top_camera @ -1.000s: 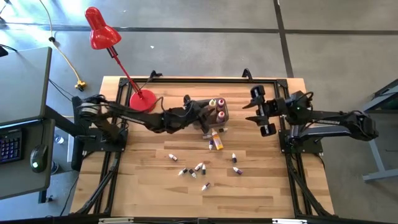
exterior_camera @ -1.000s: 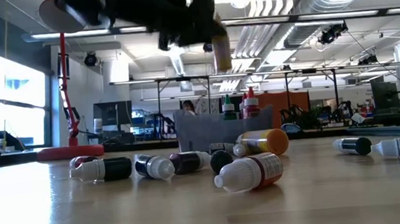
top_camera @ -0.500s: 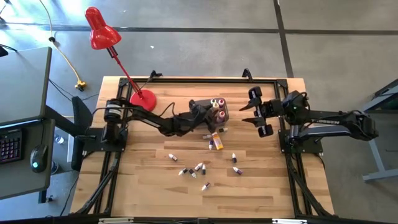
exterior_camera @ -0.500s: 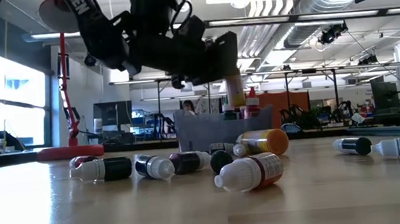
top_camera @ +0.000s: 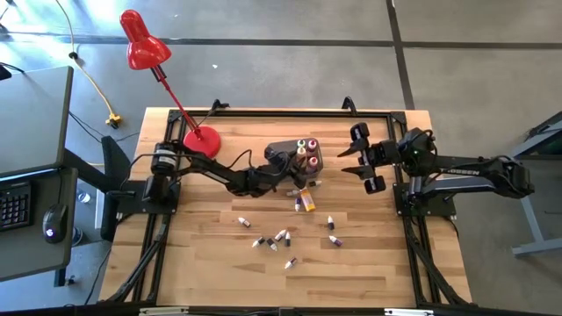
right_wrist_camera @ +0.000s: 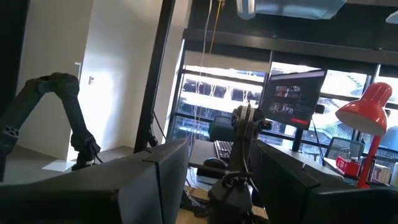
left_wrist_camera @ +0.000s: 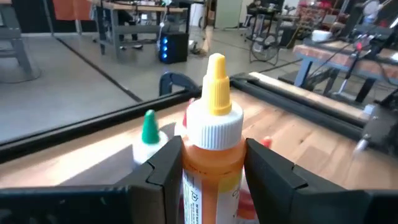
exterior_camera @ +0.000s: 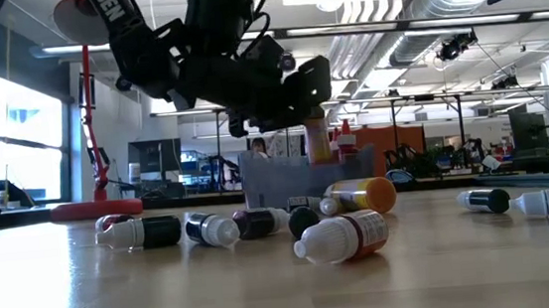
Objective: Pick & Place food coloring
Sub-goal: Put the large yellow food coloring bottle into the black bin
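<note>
My left gripper (top_camera: 293, 163) is shut on an orange food coloring bottle (left_wrist_camera: 214, 134) that has a white ribbed collar and a yellow pointed cap. It holds the bottle over the dark grey tub (exterior_camera: 287, 185) at the table's middle back. Bottles with green (left_wrist_camera: 149, 127) and red caps stand upright in the tub. Several small food coloring bottles (top_camera: 281, 235) lie on their sides on the wooden table nearer the front. A bigger orange one (exterior_camera: 358, 197) lies just in front of the tub. My right gripper (top_camera: 365, 161) hangs open and empty above the table's right side. My left gripper pinches the orange bottle's body (left_wrist_camera: 194, 180) just below the white collar, one finger (left_wrist_camera: 163, 167) on each side. The fingers come level from the table's left. The bottle stands upright, cap up. Its lower end (exterior_camera: 320, 148) dips behind the tub's wall, so its foot is hidden.
A red desk lamp stands with its base (top_camera: 200, 140) at the table's back left and its head (top_camera: 142, 42) beyond the table. A white-capped bottle (exterior_camera: 342, 238) lies nearest the low camera. Black rails frame the table top (top_camera: 211, 263).
My left gripper has come down with the orange bottle, from well above the tub to its rim, and has rolled a little. The bottle stays upright in the hold, and its lower end now sits behind the tub's wall.
</note>
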